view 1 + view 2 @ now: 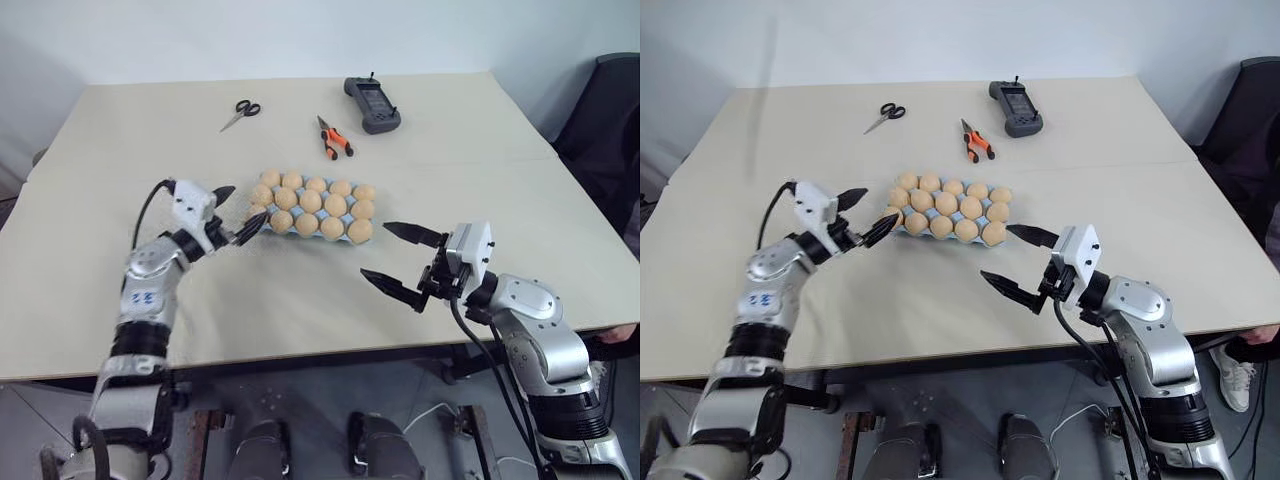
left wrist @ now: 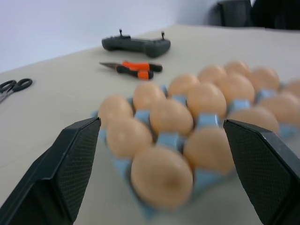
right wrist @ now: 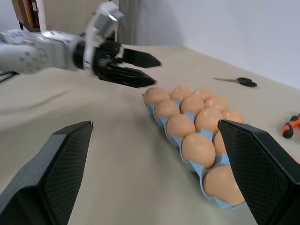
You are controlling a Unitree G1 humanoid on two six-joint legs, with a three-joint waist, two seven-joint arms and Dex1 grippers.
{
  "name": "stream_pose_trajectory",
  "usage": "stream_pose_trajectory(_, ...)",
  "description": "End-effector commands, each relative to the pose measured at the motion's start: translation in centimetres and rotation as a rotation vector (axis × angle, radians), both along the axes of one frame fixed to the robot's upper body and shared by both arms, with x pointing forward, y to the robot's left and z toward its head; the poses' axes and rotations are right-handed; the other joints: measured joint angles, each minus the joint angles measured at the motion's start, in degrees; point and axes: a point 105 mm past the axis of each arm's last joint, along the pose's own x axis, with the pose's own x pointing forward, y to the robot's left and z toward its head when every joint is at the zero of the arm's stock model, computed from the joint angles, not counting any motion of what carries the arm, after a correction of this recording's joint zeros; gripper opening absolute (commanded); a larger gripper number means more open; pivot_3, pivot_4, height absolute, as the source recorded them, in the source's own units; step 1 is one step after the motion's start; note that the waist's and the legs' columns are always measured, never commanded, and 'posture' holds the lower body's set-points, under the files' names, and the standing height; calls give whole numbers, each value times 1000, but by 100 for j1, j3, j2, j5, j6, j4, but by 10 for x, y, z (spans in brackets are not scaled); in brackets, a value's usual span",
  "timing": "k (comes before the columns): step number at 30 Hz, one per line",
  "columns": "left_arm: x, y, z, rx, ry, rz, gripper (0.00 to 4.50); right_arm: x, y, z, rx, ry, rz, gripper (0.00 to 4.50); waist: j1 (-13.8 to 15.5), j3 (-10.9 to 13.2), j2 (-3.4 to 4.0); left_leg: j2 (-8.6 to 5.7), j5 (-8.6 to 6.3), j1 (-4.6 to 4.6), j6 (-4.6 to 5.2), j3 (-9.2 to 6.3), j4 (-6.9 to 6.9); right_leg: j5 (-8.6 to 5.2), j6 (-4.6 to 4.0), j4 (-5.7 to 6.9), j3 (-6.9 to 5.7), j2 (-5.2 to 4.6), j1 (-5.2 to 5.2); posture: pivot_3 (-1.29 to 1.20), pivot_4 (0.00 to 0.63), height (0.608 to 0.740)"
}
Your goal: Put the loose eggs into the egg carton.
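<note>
1. The table (image 1: 90, 270) holds the carton (image 2: 171, 140) mid-top, every visible pocket filled
2. My left gripper (image 1: 232, 214) gapes empty at its left end; the right gripper (image 1: 398, 259) gapes near its right corner
3. The eggs (image 1: 310, 201) look fragile and slick: I would pinch one lightly across its middle

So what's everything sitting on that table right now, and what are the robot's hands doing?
eggs: fifteen, tan-orange, filling the carton; none loose on the table
egg carton: one, light blue, table centre
scissors: one, black handles, far left
pliers: one, orange and black, beyond the carton
handheld controller: one, dark grey, far side
table: one, beige
left gripper: black fingers, open, empty, at the carton's left end
right gripper: black fingers, open, empty, right of the carton
</note>
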Motion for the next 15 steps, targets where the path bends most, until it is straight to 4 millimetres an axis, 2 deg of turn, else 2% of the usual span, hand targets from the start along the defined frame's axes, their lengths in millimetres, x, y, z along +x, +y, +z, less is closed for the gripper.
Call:
stream_pose_trajectory(1, -26, 13, 10, 61, -23, -67, 4470, 0, -8, 8, 7, -22, -17, 4500, 4, 0, 0, 0, 0, 0, 0, 0, 0, 0, 0, 0, 0, -2, 0, 0, 150, 740)
stream_pose_trajectory(4, -44, 31, 2, 140, 9, -57, 4470, 2, -12, 7, 6, -13, -34, 4500, 7, 0, 0, 3, -2, 0, 0, -2, 1, 0, -5, -1, 2, -17, -1, 0, 150, 740)
stream_pose_trajectory(9, -69, 43, 0, 172, 39, -65, 4470, 5, -17, 2, 6, 3, -53, 4500, 36, 0, 0, 18, -14, 2, -35, -8, -15, 9, -26, -17, -1, -22, -1, 0, 150, 740)
stream_pose_trajectory(15, -80, 52, -9, 201, 69, -30, 4470, 9, -21, -2, 18, 9, -76, 4500, 26, 0, 1, 21, -9, 4, -40, -7, -36, 8, -34, -26, -2, -19, -6, 0, 150, 740)
